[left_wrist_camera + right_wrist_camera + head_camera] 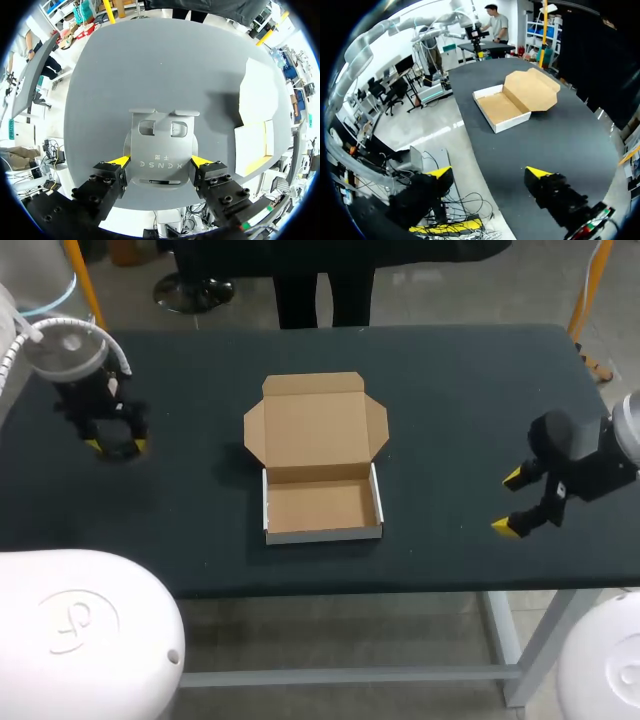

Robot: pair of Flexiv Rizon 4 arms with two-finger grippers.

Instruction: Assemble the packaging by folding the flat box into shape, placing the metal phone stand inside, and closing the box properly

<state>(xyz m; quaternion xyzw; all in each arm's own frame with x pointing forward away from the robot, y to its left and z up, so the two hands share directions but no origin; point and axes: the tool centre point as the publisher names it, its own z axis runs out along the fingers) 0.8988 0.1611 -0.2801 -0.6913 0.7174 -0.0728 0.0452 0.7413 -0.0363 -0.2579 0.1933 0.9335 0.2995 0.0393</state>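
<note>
Two grippers on show, and only one has work in hand. Left gripper [115, 445] sits out at nine o'clock from the box [318, 470], and its wrist view tells the story: yellow tips pressed against both side edges of the metal phone stand [160, 145], pinching the grey plate between them. It's lifted clear of the dark table [450, 380]. Right gripper [510, 502] hangs around four o'clock from the box, fingers spread wide, nothing between them.

The box is at the table's centre, folded into a tray with white outer walls. Its lid lies back flat toward twelve o'clock, side flaps out at ten and two. The tray is empty, so I'd call placing the stand the step in hand.

Handling, by my reckoning: that stand looks like stiff bent sheet metal, smooth, likely slick, with some heft. A hold across the two straight side edges, as now, seems sound, well off the cut-out windows and the curled far lip. The cardboard looks light and thin and will likely skid or dent if shoved. So take the lid at its free twelve o'clock edge, tray braced.
</note>
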